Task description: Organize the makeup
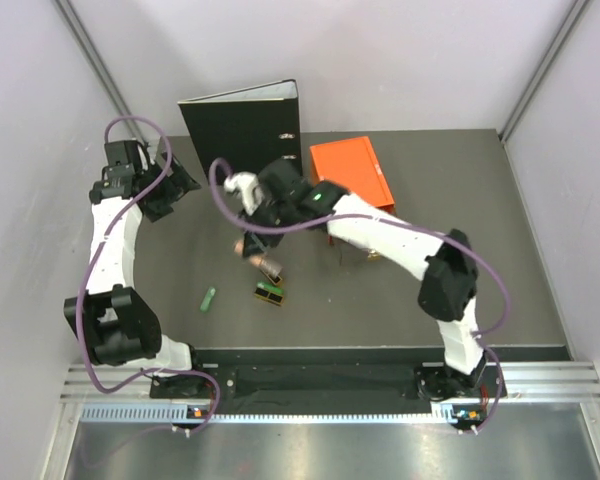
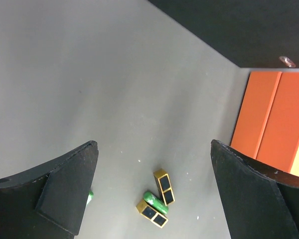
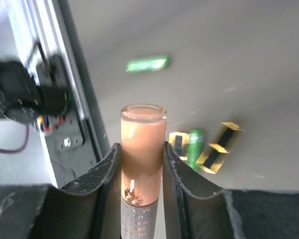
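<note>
Left hand (image 2: pixel 153 144): far left, spread wide open, nothing in it, hanging over the bench (image 1: pixel 460 290).
Lone stick (image 1: pixel 209 298): green, lying near-left, well apart from the other bits.
Right hand (image 3: pixel 142 149): mid-bench, clamped on a peach tube (image 3: pixel 142 130), which looks lifted clear of the surface.
Cases (image 2: pixel 164 186): two black-and-gold ones just near of the right hand, with a second stick (image 2: pixel 155 201), also green, wedged between them.
Box (image 1: pixel 352 172): orange, far right. Can't tell if anything's inside.
Progress: early days, I reckon. One tube is in the air, while both sticks and both cases are loose and need sorting.
</note>
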